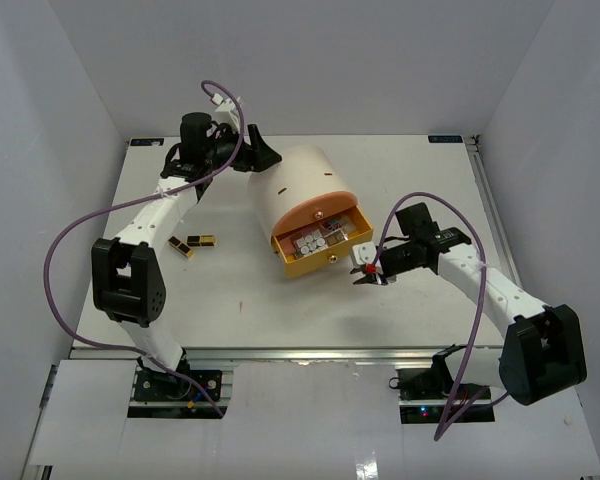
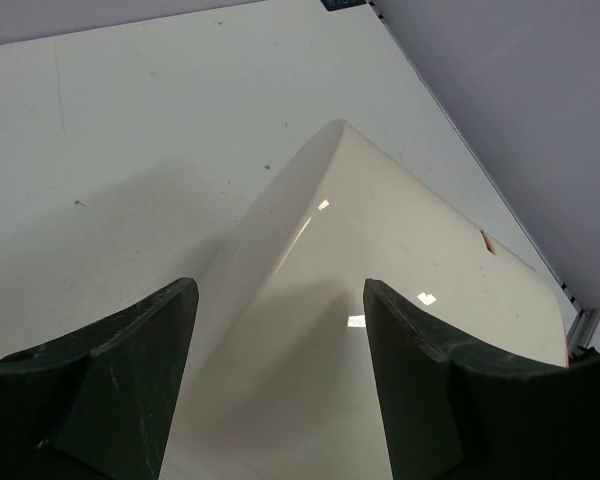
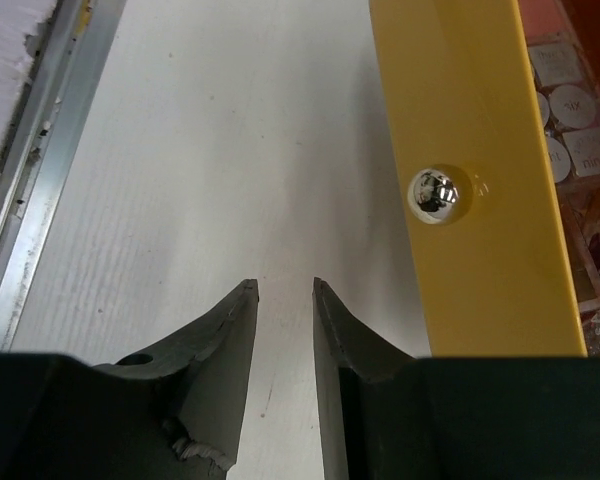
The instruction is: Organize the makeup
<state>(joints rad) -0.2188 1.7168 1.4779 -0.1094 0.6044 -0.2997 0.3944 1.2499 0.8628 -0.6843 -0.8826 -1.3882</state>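
1. Saw a big cream cylinder (image 1: 302, 185) in the middle of the white table (image 1: 420, 190), with a pink drawer (image 1: 320, 212) just above a yellow drawer (image 1: 330, 262) pulled out toward the near right.
2. Found the right gripper (image 3: 285, 290) just right of the yellow drawer's front and its shiny round knob (image 3: 437, 193), touching neither.
3. Saw that gripper almost pinched together, with a thin gap left, nothing in it and only bare table below.
4. Found the left gripper (image 2: 280, 290) at the far left side of the cylinder, fingers (image 2: 130, 390) spread wide over the cream wall; could not tell about any touching.
5. Spotted makeup (image 1: 315, 242) packed inside the yellow drawer: small flat pieces in white, pink and brown.
6. Spotted two short gold-and-black bars (image 1: 206, 240) lying loose on the table, left of the cylinder and close to the left arm (image 1: 140, 225).
7. Made out tiny grey writing on the white pieces (image 3: 590, 150); read one as "nine", the rest too small.
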